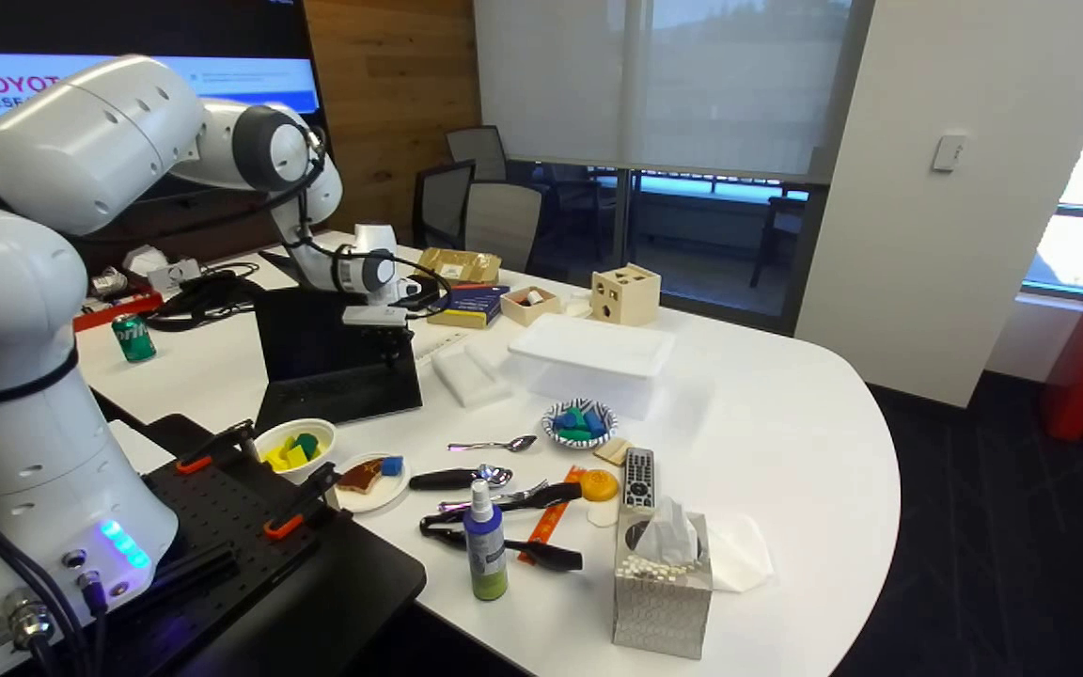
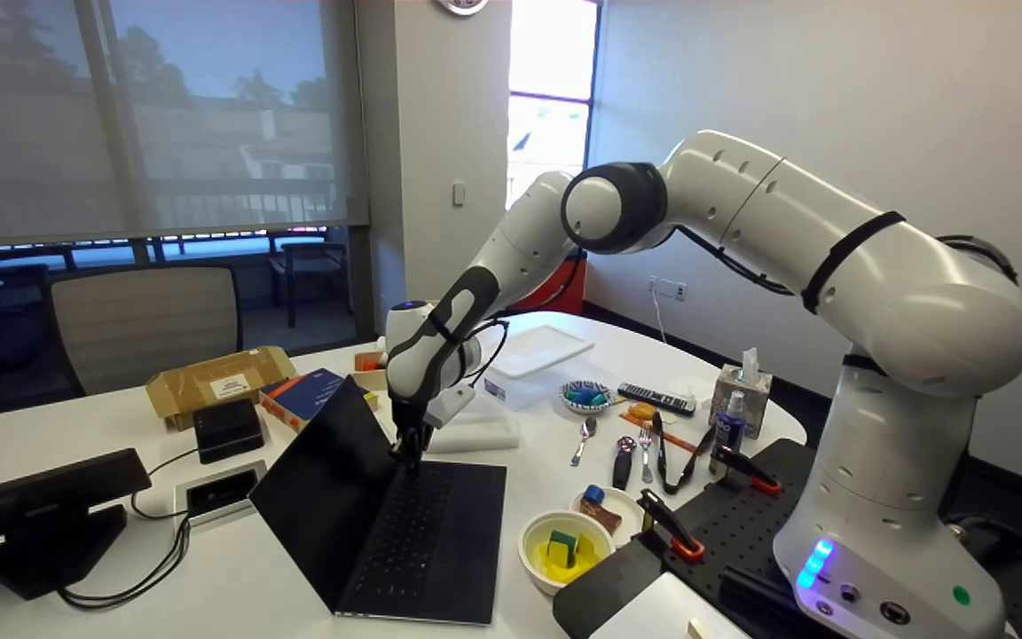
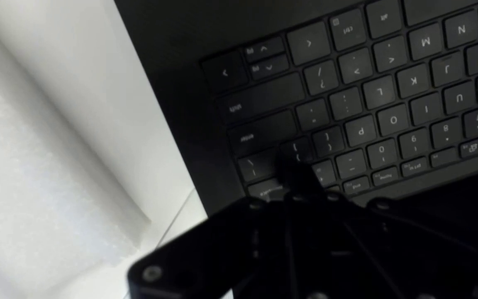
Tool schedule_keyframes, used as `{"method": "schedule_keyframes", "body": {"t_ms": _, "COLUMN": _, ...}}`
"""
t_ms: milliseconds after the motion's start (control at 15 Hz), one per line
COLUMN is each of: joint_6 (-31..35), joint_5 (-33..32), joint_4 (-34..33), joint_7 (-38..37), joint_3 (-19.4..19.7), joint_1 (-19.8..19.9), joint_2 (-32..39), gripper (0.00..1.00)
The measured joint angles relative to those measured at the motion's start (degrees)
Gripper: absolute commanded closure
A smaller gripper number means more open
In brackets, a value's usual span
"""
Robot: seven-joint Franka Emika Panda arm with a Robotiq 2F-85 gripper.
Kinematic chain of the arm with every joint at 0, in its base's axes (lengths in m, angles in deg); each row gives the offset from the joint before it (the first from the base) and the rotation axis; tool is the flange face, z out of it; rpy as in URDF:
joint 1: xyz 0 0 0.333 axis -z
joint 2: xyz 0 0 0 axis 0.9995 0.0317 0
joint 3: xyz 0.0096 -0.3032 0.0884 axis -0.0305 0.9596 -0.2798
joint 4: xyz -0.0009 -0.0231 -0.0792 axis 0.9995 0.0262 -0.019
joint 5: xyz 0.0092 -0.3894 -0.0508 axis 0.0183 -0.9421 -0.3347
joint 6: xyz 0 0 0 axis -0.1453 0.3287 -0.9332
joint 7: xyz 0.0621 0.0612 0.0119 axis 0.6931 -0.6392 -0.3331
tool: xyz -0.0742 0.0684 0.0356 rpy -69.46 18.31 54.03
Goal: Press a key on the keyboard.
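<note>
Table [image 1: 786, 423]: white, rounded at one end
Robot arm [image 2: 733, 204]: white with black trim; extends over the table, its wrist end lowered
Laptop [image 2: 471, 541]: black, open; its dark screen [image 2: 329, 493] stands tilted back
Storage box [image 1: 598, 346]: clear, white-lidded; stands near the laptop in both exterior views
Keyboard [image 3: 380, 91]: black, set in the laptop's base, under the lowered end of the arm; in the wrist view its lettering reads upside down
Gripper [image 3: 299, 176]: black, pointing down at the screen-side corner of the keyboard; fingers together, ending in one dark tip; whether that tip touches the keyboard cannot be told
Wooden shape box [image 1: 626, 296]: pale, with cut-out holes; near the table's far edge in an exterior view
Tissue box [image 1: 662, 602]: grey-patterned, upright, a tissue [image 1: 670, 536] rising from its top
White bowl [image 2: 533, 568]: holds yellow and green pieces [image 2: 562, 548]
Patterned bowl [image 1: 551, 428]: white with dark zigzags; holds blue and green pieces [image 1: 588, 425]
Spray bottle [image 1: 486, 555]: upright, white nozzle over a purple and green body
Remote control [image 1: 639, 480]: lies between the patterned bowl and the tissue box
Soda can [image 1: 133, 338]: green, upright
Spoon [image 1: 521, 443]: metal, lies near the patterned bowl
Bracket key [image 3: 297, 149]: partly hidden by the gripper's dark tip, just beside the backslash key [image 3: 254, 168]
</note>
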Motion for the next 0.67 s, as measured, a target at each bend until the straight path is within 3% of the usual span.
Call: {"method": "schedule_keyframes", "body": {"t_ms": 667, "joint_6": -6.5, "joint_5": 0.0, "joint_4": -6.6, "joint_7": 4.3, "joint_3": -1.0, "joint_1": 0.4, "joint_2": 3.5, "gripper": 1.00}}
